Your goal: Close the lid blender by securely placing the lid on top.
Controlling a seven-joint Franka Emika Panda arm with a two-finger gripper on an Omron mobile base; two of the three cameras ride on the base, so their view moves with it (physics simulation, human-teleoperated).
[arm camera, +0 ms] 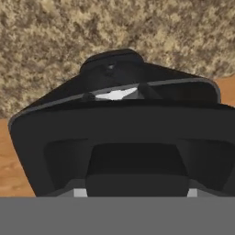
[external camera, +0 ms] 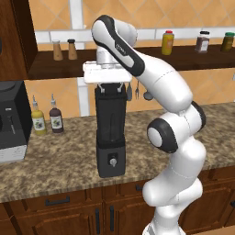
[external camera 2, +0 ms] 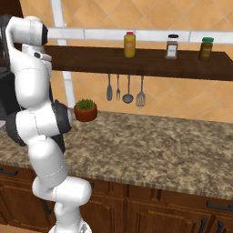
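Where lid (arm camera: 137, 133) meets blender (external camera: 110, 133) rim: gripper (external camera: 112, 88) clamped on lid, overhanging.

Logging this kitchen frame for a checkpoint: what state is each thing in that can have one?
Flat black squarish lid: held in the gripper, right over the jar mouth, whether seated I cannot tell.
Tall black blender with dark translucent jar: upright on the counter.
Two-finger gripper: shut on the lid, pointing down.
Two small sauce bottles: upright, capped.
Small potted plant: upright on the counter.
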